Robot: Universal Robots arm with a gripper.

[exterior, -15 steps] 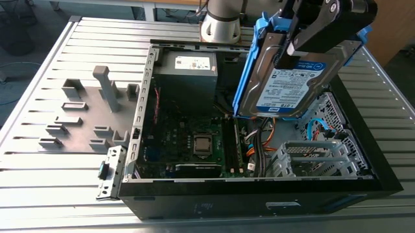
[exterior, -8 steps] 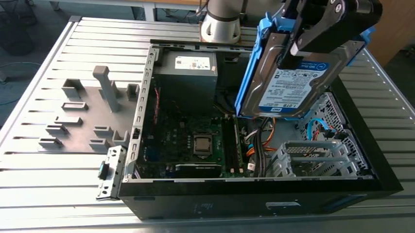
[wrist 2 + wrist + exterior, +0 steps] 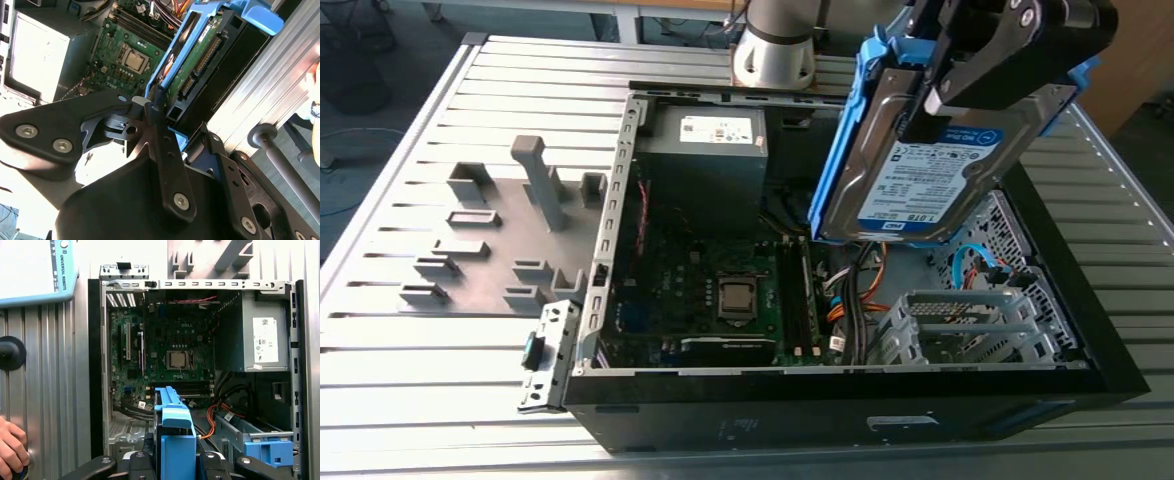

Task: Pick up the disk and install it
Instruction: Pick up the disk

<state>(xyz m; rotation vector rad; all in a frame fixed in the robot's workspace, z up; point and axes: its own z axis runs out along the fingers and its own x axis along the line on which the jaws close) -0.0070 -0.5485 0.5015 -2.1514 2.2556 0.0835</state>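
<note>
Above the open computer case (image 3: 854,390), near its drive-cage corner, gripper (image 3: 974,95) pinching the disk (image 3: 921,180) by its blue rails, needing level, square alignment while lowering.

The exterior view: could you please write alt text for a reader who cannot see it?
A black robot gripper holds a silver hard drive with a white-and-blue label and blue side rails tilted above an open black computer case. Inside lie a green motherboard and a grey power-supply box; the case rests on a ribbed metal table.
</note>
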